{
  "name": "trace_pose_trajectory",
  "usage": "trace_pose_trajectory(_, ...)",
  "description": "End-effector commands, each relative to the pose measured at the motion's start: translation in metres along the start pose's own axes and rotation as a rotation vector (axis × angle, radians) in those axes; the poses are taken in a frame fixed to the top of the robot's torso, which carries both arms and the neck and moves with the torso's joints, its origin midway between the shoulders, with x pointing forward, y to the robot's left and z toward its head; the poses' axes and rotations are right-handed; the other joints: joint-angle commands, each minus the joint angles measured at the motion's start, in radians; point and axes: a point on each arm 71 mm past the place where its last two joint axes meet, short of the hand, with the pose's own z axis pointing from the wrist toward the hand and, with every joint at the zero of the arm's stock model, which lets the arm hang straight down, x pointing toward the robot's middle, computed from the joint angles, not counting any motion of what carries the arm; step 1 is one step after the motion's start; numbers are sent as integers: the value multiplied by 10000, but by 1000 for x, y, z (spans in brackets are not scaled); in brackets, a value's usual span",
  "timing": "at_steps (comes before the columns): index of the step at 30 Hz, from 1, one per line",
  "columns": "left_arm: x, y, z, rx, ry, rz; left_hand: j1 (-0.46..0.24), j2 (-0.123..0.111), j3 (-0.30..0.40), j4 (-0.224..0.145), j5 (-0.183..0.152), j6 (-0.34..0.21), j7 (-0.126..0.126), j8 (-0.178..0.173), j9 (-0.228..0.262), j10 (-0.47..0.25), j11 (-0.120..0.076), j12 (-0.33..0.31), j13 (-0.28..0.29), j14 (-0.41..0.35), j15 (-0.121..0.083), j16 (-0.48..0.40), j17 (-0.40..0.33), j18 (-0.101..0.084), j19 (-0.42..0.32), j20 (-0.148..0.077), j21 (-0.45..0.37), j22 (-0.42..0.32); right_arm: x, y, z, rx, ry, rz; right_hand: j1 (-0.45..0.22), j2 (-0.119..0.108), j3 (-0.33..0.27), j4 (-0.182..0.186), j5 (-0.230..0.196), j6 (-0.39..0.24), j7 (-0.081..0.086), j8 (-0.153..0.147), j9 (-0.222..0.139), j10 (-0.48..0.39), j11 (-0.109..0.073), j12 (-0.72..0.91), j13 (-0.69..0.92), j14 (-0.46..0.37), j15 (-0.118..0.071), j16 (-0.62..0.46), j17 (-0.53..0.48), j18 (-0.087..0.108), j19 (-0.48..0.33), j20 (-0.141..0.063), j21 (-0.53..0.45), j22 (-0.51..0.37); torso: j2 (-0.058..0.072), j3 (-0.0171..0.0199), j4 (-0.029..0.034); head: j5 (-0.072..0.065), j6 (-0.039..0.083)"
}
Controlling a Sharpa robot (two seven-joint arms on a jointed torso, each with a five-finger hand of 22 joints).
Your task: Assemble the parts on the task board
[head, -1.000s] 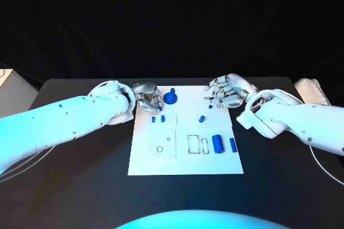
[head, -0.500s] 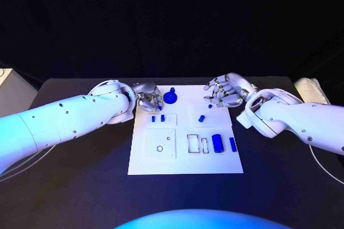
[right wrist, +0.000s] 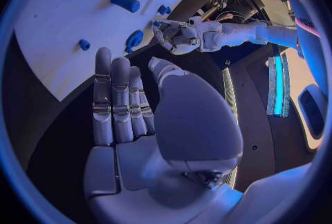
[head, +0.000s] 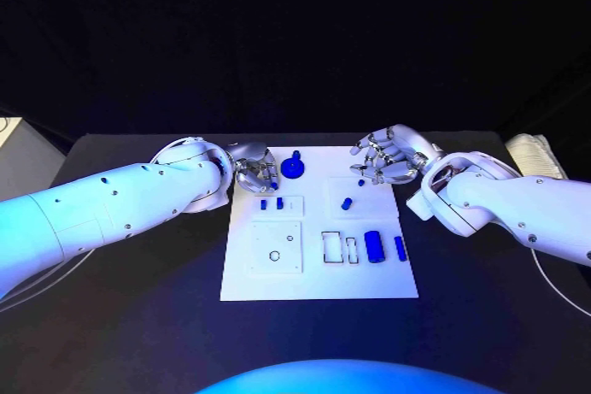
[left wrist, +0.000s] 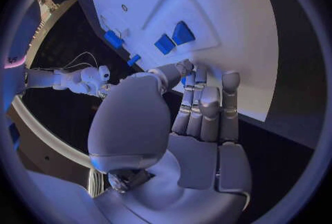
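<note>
Head view: white task board [head: 318,274], small blue parts [head: 373,247]

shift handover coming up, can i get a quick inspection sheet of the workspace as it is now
Surface: black table, the white task board lying flat in its middle.
Job's things: blue parts on the board: a round knobbed piece at the far edge, two small blocks, a short peg, two cylinders near the rectangular slots.
Clutter: a pale folded cloth at the table's far right edge.
Hands: left hand at the board's far left corner, fingertips on the board, holding a small blue part; right hand at the far right corner, fingers apart, empty.
Cables: a thin cable under the right arm.
Surroundings: dark backdrop.
</note>
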Motion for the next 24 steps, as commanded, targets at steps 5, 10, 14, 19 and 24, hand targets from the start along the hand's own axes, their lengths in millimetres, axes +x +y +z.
trace_pose_trajectory(5,8,-1,0,16,341,19,58,-22,-106,-8,0,-89,102,-117,10,-69,79,-119,27,-109,15,-60,-24,-49,-101,-2,-86,-31,1,1,0,-100,60,-20,-68,-1,73,7,60,-30,5,55,-12,-69,1,52,-10,91,2,-33,16,37,76,15,-56,-10,9,1,-7,14,7)
trace_pose_trajectory(10,7,-1,0,33,283,-11,72,-39,-126,-10,0,-315,152,-311,-26,-94,114,-164,60,-158,48,-67,-78,-47,-119,23,-114,-52,0,1,0,-93,55,-21,-68,-1,73,7,60,-30,5,55,-12,-69,1,52,-10,91,2,-33,16,37,76,15,-56,-10,11,-1,-8,10,15)
trace_pose_trajectory(14,7,-1,1,21,248,-24,73,-64,-149,-5,-1,-457,193,-451,-49,-114,143,-198,89,-188,73,-66,-111,-43,-139,46,-142,-77,0,0,0,-86,57,-22,-68,-1,73,7,60,-30,5,55,-12,-69,1,52,-10,91,2,-33,16,37,76,15,-56,-10,15,4,-14,13,12)
trace_pose_trajectory(19,7,0,0,-55,285,-29,77,-137,-183,12,-1,-983,330,-860,-167,-71,214,-218,173,-214,129,-51,-153,-47,-110,90,-157,-71,0,0,0,-68,80,-21,-112,-16,106,10,65,-38,4,89,-30,-78,0,100,-59,112,1,-76,70,37,103,14,-88,-42,8,4,-10,8,3)
trace_pose_trajectory(24,7,1,0,-122,301,-30,93,-170,-196,13,-1,-1153,337,-989,-199,-69,209,-230,211,-202,139,-30,-130,-49,-82,113,-152,-56,0,0,-1,-56,73,-23,-112,-17,108,9,65,-38,3,91,-31,-74,-1,104,-60,118,0,-75,74,37,108,13,-87,-42,9,1,-4,0,-6)
